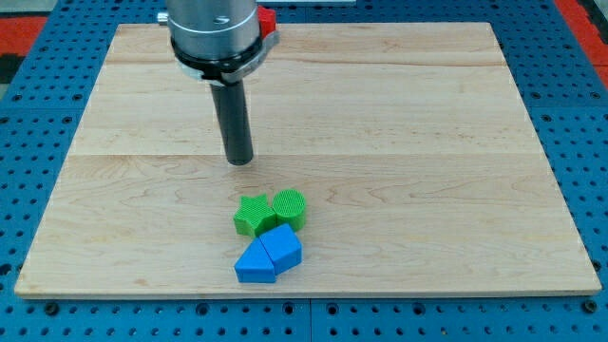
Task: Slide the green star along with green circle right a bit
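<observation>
No text, label, brand, number or sign can be read anywhere.

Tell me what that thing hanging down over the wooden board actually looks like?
It is a wide, silvery metal cylinder with a dark ring around its base and a small grey part on the view's right side. A straight, dark, round rod sticks down from it, ending in my tip, blunt and flat. No cables, claws or markings show.
</observation>
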